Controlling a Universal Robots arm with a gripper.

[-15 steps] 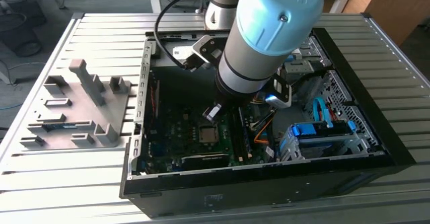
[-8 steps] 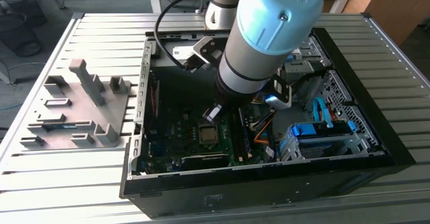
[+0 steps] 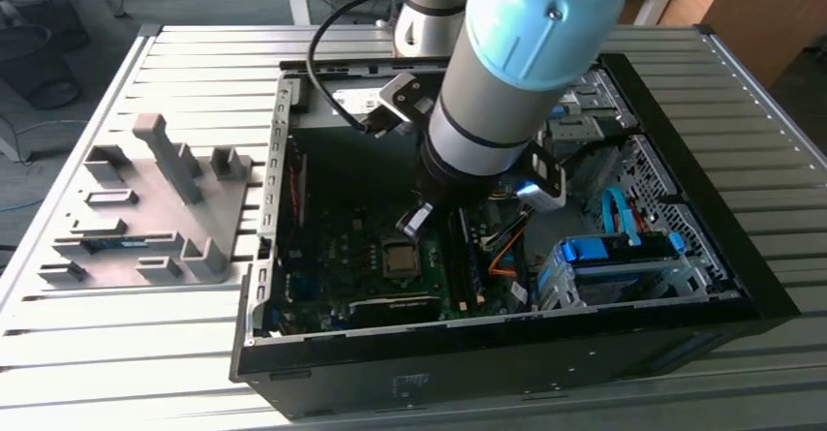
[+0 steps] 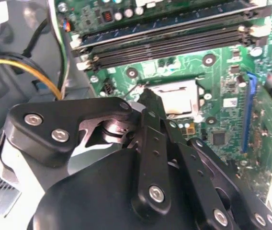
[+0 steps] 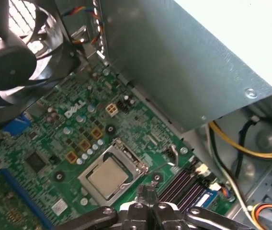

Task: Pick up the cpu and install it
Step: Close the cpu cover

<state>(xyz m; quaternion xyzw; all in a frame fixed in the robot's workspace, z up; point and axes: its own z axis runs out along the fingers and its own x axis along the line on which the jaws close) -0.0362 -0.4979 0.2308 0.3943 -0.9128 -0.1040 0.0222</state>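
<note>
1. Exterior view: the gripper [image 3: 416,220] hangs inside the open PC case [image 3: 723,286] at frame centre, just above the motherboard [image 3: 329,257]. Below it the cpu [image 3: 399,258] shows as a small pale square in its socket. A grey fixture tray [image 3: 142,220] lies at the frame's left, well apart on the slatted table [image 3: 77,373].
2. Second wrist view: the black fingers [image 4: 150,112] look pressed together with nothing between them, the tip just beside the socket frame [image 4: 176,98] at upper centre. Memory slots [image 4: 174,40] run across the top.
3. First wrist view: the gripper tip [image 5: 147,194] sits at the bottom edge, near but apart from the cpu [image 5: 108,177], a dull silver square seated in its socket. The grey power-supply box [image 5: 184,67] crowds the upper right; a fan [image 5: 11,62] fills the upper left.
</note>
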